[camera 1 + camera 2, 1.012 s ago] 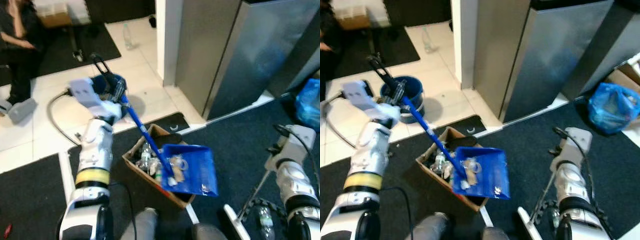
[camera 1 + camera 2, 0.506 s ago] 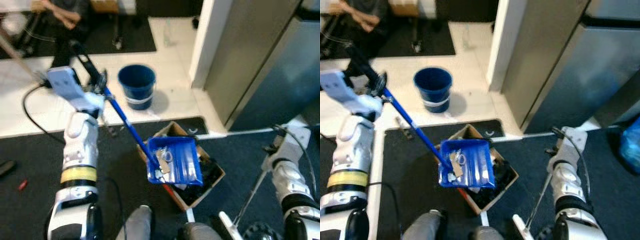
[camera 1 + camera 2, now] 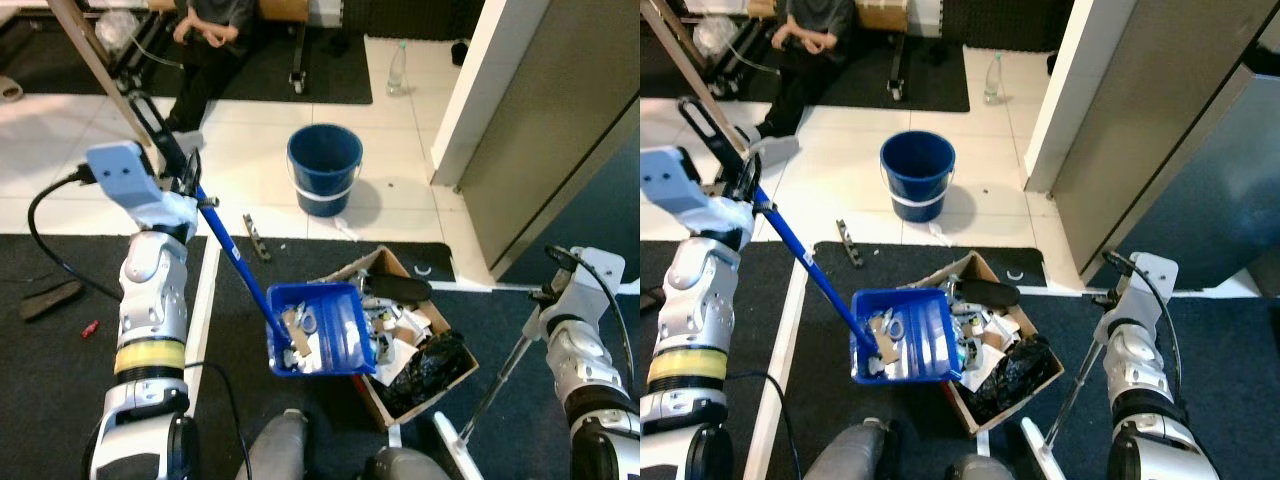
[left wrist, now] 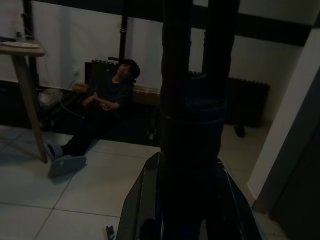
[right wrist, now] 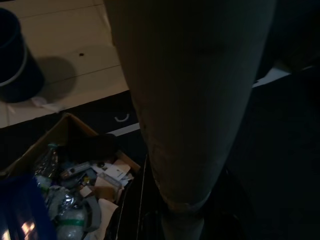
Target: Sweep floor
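My left pincer (image 3: 178,170) is clamped on the upper end of the blue handle (image 3: 235,265), held high over the white tiles. From there the handle slopes down and back toward me, to the right, to the blue dustpan (image 3: 322,340), which hangs level just beside the near-left edge of the cardboard box (image 3: 415,352), partly over its rim. The dustpan carries scraps of paper and small litter, so I judge the collecting step done and the emptying step not yet done; tipping the pan into the box remains. The box already holds mixed rubbish, a dark shoe-like item and a black bag (image 3: 425,362).

My right pincer (image 3: 1110,300) sits at the right, against a thin grey pole (image 3: 1075,385) that runs down toward a white base on the dark carpet; whether its fingers grip the pole I cannot tell, and the right wrist view is too dark to settle it.

Surroundings: a blue bucket (image 3: 324,168) stands on the tiles beyond the box, well apart from the pan. A small dark strip (image 3: 257,238) and a white scrap (image 3: 343,229) lie on the tiles, left to sweep. A seated person (image 3: 212,40) is at the far side, beside a slanting wooden leg (image 3: 95,62). A grey wall panel (image 3: 560,130) closes the right. A black cable (image 3: 45,240) loops from my left arm.
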Motion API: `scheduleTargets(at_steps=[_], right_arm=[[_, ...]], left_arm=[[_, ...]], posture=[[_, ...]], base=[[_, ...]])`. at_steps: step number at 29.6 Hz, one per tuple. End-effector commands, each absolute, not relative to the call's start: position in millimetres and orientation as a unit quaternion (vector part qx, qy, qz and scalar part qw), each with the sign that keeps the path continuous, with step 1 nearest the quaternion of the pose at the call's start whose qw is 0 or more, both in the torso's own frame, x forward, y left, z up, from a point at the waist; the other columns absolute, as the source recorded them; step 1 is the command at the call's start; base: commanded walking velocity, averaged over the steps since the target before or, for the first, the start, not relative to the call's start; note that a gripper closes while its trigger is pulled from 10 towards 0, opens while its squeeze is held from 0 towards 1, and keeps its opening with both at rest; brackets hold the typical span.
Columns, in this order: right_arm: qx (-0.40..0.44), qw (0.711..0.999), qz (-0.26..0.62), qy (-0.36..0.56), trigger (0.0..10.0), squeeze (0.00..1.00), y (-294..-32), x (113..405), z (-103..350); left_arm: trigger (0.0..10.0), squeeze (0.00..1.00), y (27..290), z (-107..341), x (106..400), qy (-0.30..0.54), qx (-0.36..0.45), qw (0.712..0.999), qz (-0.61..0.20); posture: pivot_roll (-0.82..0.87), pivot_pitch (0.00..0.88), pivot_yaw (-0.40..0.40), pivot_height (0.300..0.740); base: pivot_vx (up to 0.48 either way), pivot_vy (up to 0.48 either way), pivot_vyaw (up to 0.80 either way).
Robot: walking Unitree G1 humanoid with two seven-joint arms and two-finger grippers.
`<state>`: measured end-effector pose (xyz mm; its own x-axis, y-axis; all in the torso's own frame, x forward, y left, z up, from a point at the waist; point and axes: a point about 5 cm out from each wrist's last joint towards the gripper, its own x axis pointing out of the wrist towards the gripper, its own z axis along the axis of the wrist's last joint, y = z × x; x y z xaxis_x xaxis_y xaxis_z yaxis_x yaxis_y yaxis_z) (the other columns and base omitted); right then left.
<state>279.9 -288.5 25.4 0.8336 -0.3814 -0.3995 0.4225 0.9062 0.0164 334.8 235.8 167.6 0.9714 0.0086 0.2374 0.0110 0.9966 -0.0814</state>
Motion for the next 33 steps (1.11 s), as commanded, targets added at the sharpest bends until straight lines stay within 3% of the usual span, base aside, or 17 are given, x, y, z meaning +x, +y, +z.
scheduleTargets(at_steps=[1,10,33], right_arm=[[0.064,0.954,-0.225,0.188,10.0,0.0,-293.3,278.1,26.3],[0.102,0.945,-0.262,0.169,10.0,0.0,-303.5,273.9,28.5],[0.101,0.945,-0.272,0.15,10.0,0.0,-310.7,266.4,28.9]], left_arm=[[10.0,0.0,234.6,182.0,339.4,-0.147,-0.018,0.989,-0.01],[10.0,0.0,221.1,200.5,355.7,-0.168,0.033,0.984,-0.042],[10.0,0.0,202.2,213.5,370.2,-0.192,0.057,0.977,-0.08]], posture=[[0.12,0.0,-0.072,0.74],[0.11,0.0,-0.066,0.74],[0.07,0.005,-0.039,0.74]], base=[[0.0,0.0,0.0],[0.0,0.0,0.0],[0.0,0.0,-0.76]])
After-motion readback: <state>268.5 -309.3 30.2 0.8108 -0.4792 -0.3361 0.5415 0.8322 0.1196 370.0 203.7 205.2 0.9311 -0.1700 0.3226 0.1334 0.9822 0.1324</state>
